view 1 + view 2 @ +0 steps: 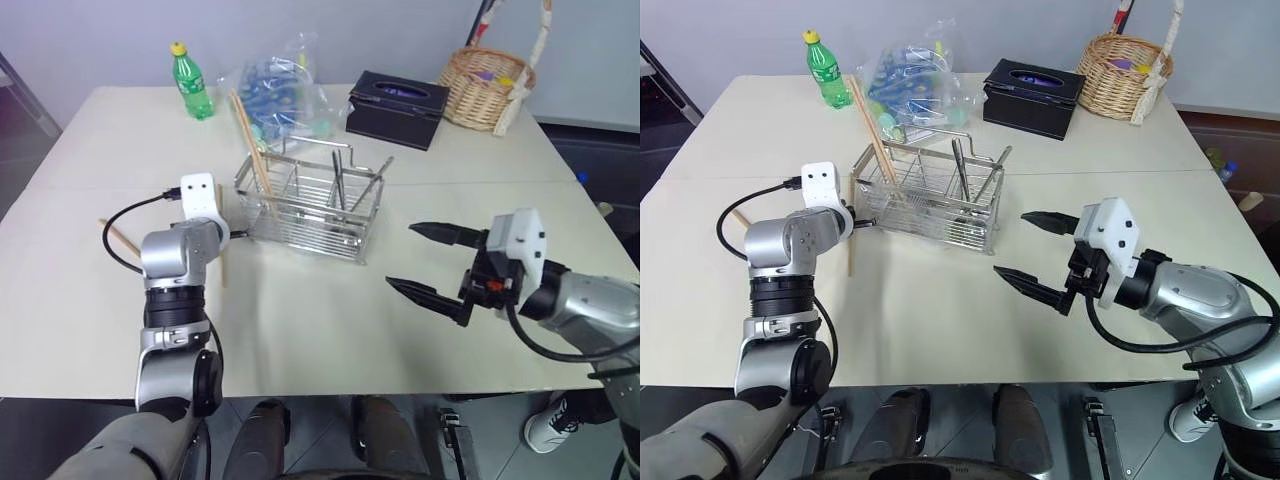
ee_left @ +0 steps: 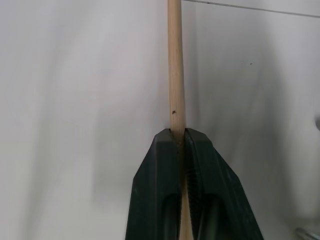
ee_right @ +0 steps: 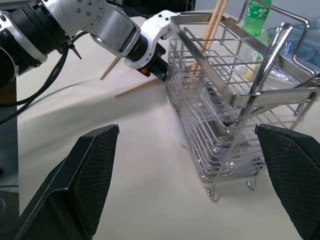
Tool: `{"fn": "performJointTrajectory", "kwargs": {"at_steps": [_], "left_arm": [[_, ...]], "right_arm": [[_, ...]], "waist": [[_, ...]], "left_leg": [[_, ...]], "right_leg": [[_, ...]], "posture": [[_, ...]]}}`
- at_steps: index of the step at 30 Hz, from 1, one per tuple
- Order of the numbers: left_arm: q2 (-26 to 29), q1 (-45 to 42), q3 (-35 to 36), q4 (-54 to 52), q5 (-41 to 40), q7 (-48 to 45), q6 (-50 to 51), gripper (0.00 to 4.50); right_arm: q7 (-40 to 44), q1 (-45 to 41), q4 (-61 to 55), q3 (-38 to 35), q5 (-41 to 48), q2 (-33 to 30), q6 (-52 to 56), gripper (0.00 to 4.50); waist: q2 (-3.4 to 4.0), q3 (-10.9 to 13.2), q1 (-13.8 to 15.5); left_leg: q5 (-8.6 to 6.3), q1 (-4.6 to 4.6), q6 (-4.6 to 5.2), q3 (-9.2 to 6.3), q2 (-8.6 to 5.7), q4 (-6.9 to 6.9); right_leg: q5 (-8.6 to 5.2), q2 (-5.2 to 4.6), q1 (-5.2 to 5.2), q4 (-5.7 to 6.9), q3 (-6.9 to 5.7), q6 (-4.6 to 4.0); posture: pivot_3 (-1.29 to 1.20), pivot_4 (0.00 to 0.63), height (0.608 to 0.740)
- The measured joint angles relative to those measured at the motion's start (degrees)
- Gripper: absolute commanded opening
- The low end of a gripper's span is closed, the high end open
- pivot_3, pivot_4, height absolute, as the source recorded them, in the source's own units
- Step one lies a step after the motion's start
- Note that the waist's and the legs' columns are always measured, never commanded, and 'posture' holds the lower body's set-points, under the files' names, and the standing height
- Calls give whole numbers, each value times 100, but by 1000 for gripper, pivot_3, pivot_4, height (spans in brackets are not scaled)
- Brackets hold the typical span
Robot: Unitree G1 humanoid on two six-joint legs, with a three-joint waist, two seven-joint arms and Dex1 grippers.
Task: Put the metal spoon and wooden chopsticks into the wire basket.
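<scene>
Left of the middle of the surface point(image 1: 330, 330), beside the basket point(image 1: 312, 205), the left claw point(image 2: 181, 145) is clamped on a chopstick point(image 2: 175, 65) lying flat on the top, its fingers pinched tight around the shaft. A second chopstick point(image 1: 119, 238) lies farther out toward the left edge, partly behind the arm. Other chopsticks point(image 1: 250, 145) already lean upright in the basket's left compartment, and a spoon point(image 1: 961, 168) stands in a middle one, so the job looks more than half done.

The step in hand is picking up the gripped stick. Next it probably needs lifting clear, tipping upright and lowering into a compartment, past the leaning sticks and the wire handle.

The right claw point(image 1: 430, 262) hovers over the right half, its fingers spread wide and holding nothing, well apart from the basket. The front half is bare, giving open room. Toward the far edge stand a bottle point(image 1: 190, 82), a plastic bag point(image 1: 280, 90), a tissue box point(image 1: 398, 108) and a wicker basket point(image 1: 485, 88), all behind the wire one.
</scene>
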Motion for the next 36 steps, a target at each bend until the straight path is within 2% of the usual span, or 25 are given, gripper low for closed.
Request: {"fn": "performJointTrajectory", "kwargs": {"at_steps": [5,9,19,22,27,30,36], "left_arm": [[-1,2,69,2,20,-4,-6,33],[204,2,75,104,7,-155,-59,33],[1489,11,356,638,-31,-769,-271,33],[1621,4,393,766,-72,-1160,-1178,33],[1648,2,295,453,-327,-2463,-3697,33],[1657,-102,409,278,-917,-3206,-4092,33],[1977,-625,745,278,-1822,-4083,-4158,33]], "right_arm": [[59,64,0,-127,82,-64,43,4500],[127,98,4,-343,229,-153,145,4500],[181,183,6,-527,331,-267,198,4500],[175,182,8,-527,331,-267,198,4500],[146,137,55,-525,333,-266,198,4500],[121,121,55,-522,330,-253,197,4500],[27,174,44,-445,313,-125,186,4500]], "waist": [[0,-1,-1],[0,-1,-26],[-5,2,-17],[-12,4,40],[-12,4,112],[-11,4,102],[-11,4,50]], "left_leg": [[0,1,0,0,0,0],[0,5,0,0,1,0],[0,-1,0,0,1,0],[2,-8,-4,-1,1,2],[4,-11,-8,1,0,-2],[3,-10,-7,2,1,-2],[2,-7,-5,2,1,0]], "right_leg": [[0,0,0,1,0,0],[0,2,0,5,0,0],[0,1,-9,10,0,0],[1,-1,-9,3,0,-1],[1,-5,-11,-4,0,-2],[1,-4,-11,-2,0,-2],[1,-2,-9,4,0,-1]], "posture": [[0,150,740],[0,150,740],[0,150,740],[0,150,740],[0,150,740],[0,150,740],[0,150,740]]}}
